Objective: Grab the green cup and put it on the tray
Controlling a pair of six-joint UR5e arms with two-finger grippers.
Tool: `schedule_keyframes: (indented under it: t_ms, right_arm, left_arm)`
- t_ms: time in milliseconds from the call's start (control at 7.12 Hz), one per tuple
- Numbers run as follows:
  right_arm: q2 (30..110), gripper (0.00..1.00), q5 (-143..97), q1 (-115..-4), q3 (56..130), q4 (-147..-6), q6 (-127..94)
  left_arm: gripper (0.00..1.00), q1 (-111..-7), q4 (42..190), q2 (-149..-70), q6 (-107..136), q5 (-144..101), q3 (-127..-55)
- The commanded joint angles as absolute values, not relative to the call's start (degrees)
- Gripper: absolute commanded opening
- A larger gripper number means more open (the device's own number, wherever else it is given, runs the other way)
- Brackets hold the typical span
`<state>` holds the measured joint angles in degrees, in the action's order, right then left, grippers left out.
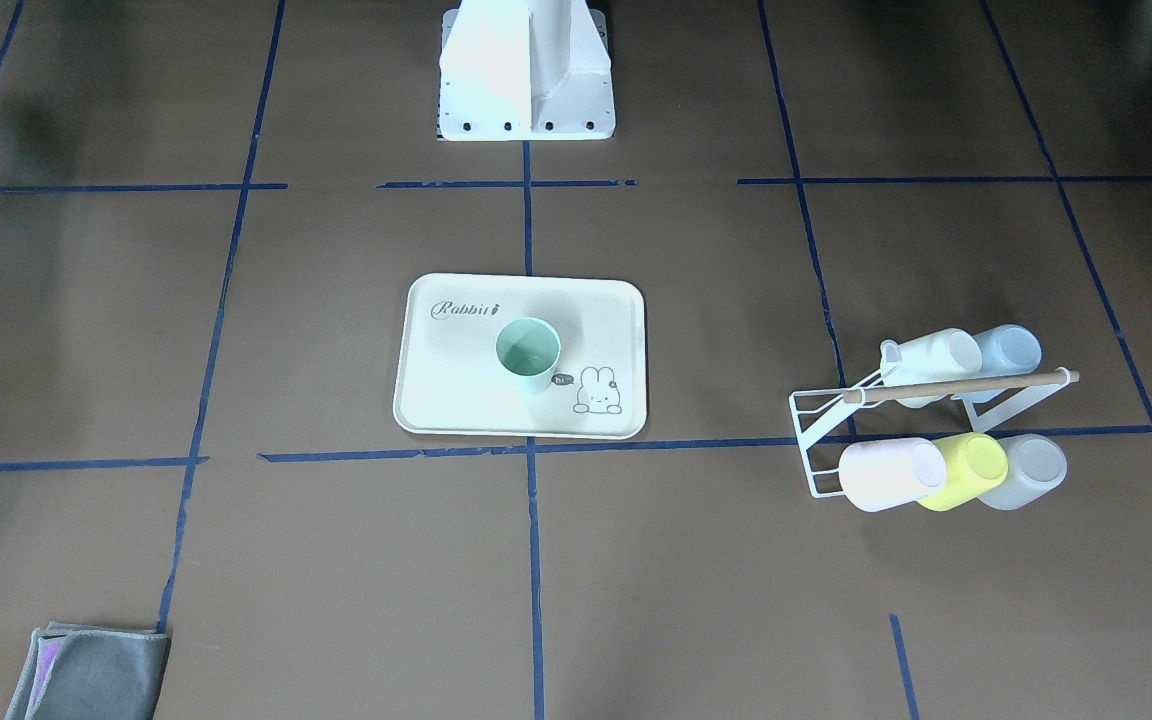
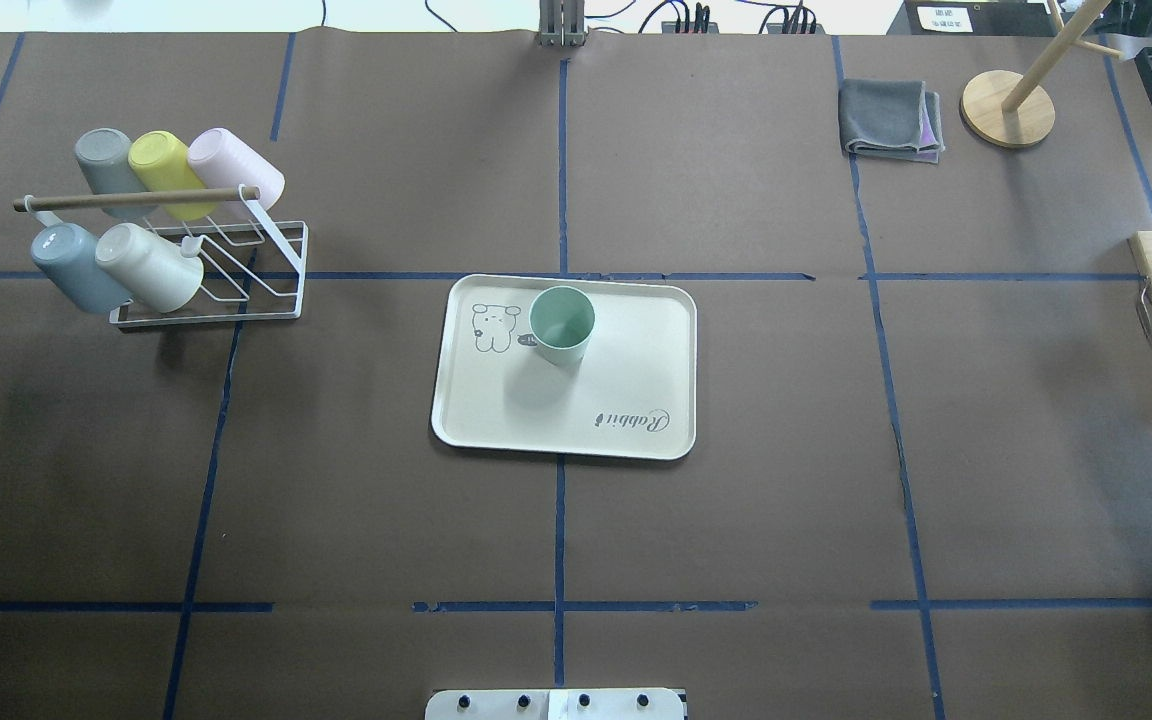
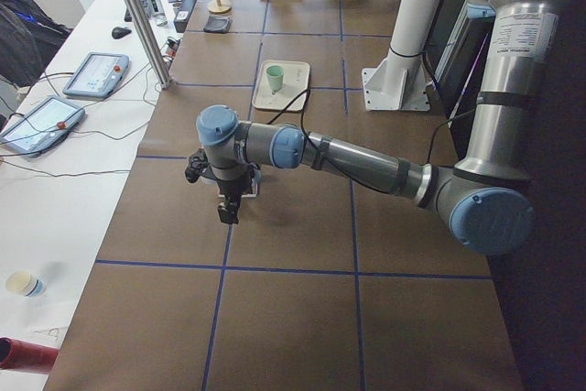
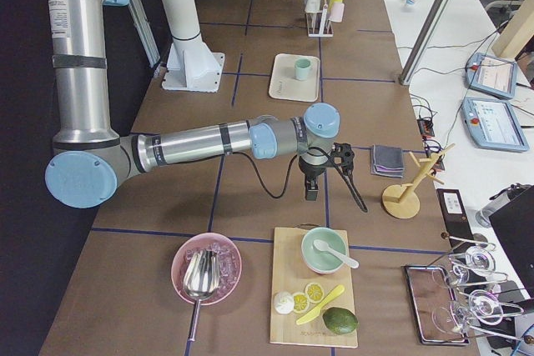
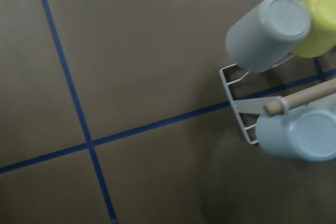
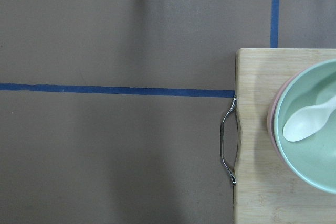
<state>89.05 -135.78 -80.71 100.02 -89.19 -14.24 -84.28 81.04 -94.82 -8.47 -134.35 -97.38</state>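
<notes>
The pale mint-green cup (image 2: pixel 562 324) stands upright on the cream-white "Rabbit" tray (image 2: pixel 496 420) at the table's middle. It also shows in the front-facing view (image 1: pixel 528 353) on the tray (image 1: pixel 456 400). Neither gripper is near it. My left gripper (image 3: pixel 226 212) hangs above the table's left end, by the cup rack. My right gripper (image 4: pixel 311 192) hangs above the right end, near the cutting board. Both show only in the side views, and both are open. No fingers show in the wrist views.
A white wire rack (image 2: pixel 236 290) with several pastel cups, one bright yellow-green (image 2: pixel 161 165), stands at the left. A folded grey cloth (image 2: pixel 888 120), a wooden stand (image 2: pixel 1008 108) and a cutting board (image 6: pixel 262 145) with a mint bowl (image 6: pixel 310 129) are at the right.
</notes>
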Motion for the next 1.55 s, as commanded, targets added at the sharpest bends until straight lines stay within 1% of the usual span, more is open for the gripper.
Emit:
schedule_keyframes:
  t_ms: [0, 140, 281, 421, 562, 702, 843, 1124, 1405]
  right_arm:
    - [88.95, 1.00, -137.81, -86.28, 96.87, -89.56, -8.40]
    - [89.03, 1.00, -137.81, -89.18, 93.64, -89.65, -2.35]
    - [88.95, 1.00, -137.73, -91.30, 90.30, -89.47, 3.63]
    - [89.47, 1.00, -137.64, -92.54, 88.78, -89.30, 6.39]
    - [91.65, 1.00, -137.29, -92.64, 88.77, -88.95, 6.33]
    - [92.19, 1.00, -137.20, -92.64, 89.03, -88.86, 5.55]
    - [92.11, 1.00, -136.94, -92.64, 89.47, -88.86, 5.54]
    - [92.02, 1.00, -137.28, -92.64, 89.38, -88.86, 5.36]
    - [92.11, 1.00, -137.02, -92.64, 89.56, -88.86, 4.14]
  left_arm:
    - [1.00, -86.48, 81.04, -93.25, -13.70, -134.56, -93.61]
    - [1.00, -86.92, 80.60, -93.25, -13.71, -134.47, -92.73]
    - [1.00, -88.40, 81.12, -93.43, -13.80, -134.73, -90.20]
    - [1.00, -88.42, 80.51, -93.34, -13.71, -134.65, -89.92]
    - [1.00, -88.50, 80.51, -93.08, -13.71, -134.65, -89.56]
    - [1.00, -88.59, 80.51, -93.08, -13.80, -134.74, -88.69]
    - [1.00, -88.59, 81.38, -90.90, -13.80, -134.91, -88.68]
    - [1.00, -88.68, 81.47, -90.09, -13.80, -134.91, -89.03]
    - [1.00, -88.68, 81.56, -87.99, -13.80, -135.00, -91.21]
